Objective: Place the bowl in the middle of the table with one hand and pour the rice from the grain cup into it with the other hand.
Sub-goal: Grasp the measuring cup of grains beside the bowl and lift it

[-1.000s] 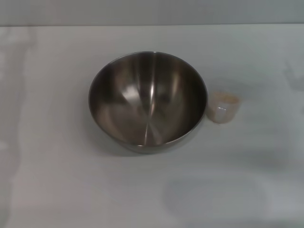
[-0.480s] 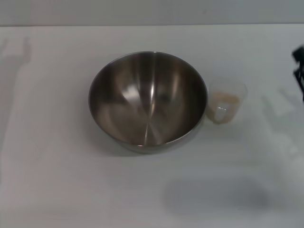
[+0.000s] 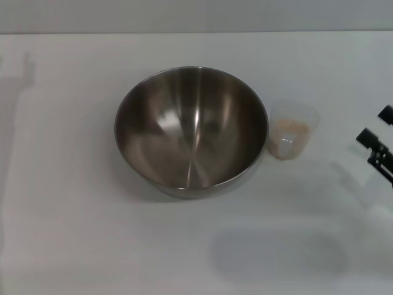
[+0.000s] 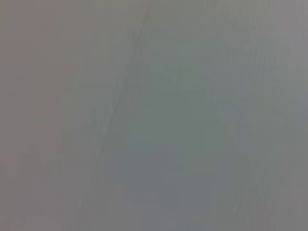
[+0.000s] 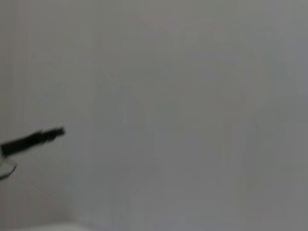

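The bowl [image 3: 191, 128], a large shiny steel one, stands empty on the white table [image 3: 73, 233] near the middle of the head view. The grain cup [image 3: 293, 138], small and clear, stands upright just right of the bowl, almost touching it, with pale rice [image 3: 290, 128] inside. My right gripper [image 3: 376, 125] shows at the right edge, to the right of the cup and apart from it, with its two black fingers spread and empty. One black finger [image 5: 33, 139] shows in the right wrist view. My left gripper is out of view.
The table's far edge [image 3: 196, 32] runs across the top of the head view. A faint arm shadow [image 3: 18, 86] lies on the table at the far left. The left wrist view shows only a plain grey surface.
My right gripper has come further into the head view from the right edge and lower, toward the cup. The shadow at the far left has shifted. Bowl and cup have not moved.
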You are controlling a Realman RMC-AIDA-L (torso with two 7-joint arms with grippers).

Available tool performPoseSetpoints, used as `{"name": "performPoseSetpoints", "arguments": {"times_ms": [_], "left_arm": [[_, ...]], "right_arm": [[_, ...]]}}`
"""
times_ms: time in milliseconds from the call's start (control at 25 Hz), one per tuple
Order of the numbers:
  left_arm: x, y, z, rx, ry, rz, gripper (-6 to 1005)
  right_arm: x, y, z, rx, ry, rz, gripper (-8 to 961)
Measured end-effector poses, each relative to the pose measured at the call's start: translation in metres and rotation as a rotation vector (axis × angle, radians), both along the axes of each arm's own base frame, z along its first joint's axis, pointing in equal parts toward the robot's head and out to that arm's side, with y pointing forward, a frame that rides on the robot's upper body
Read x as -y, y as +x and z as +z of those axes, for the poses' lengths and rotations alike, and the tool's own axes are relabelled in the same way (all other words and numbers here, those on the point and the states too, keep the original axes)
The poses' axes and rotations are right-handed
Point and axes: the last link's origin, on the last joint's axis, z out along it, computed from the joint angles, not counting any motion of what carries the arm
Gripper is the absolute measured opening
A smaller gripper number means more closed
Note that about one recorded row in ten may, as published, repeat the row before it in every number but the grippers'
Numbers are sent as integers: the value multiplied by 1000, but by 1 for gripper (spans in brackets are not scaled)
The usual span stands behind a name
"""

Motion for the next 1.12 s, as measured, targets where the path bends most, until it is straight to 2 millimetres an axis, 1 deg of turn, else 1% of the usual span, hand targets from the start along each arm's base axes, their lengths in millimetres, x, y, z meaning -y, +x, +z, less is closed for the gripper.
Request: {"name": "performPoseSetpoints", "arguments": {"times_ms": [120,160,320,520,680,720,880,1120], "left_arm": [[4,-3,-4,13,5,15,577],[5,-4,-5,16,9,19,577],[11,-6,-4,20,28,19,577],[17,-7,-3,22,44,11,577],[19,-8,-3,23,47,11,577],[25,-10,-2,26,65,6,577],[27,-10,-2,24,73,3,577],[30,-11,0,21,84,-2,577]], "right_arm": [[-2,6,-1,93,-69,1,534],[-2,6,-1,93,-69,1,534],[-8,13,-8,211,-139,-1,534],[-16,14,-16,290,-167,14,534],[-21,14,-21,329,-186,24,534],[-25,14,-25,355,-197,30,534],[-30,12,-30,384,-210,45,534],[-39,8,-38,395,-214,51,534]]}}
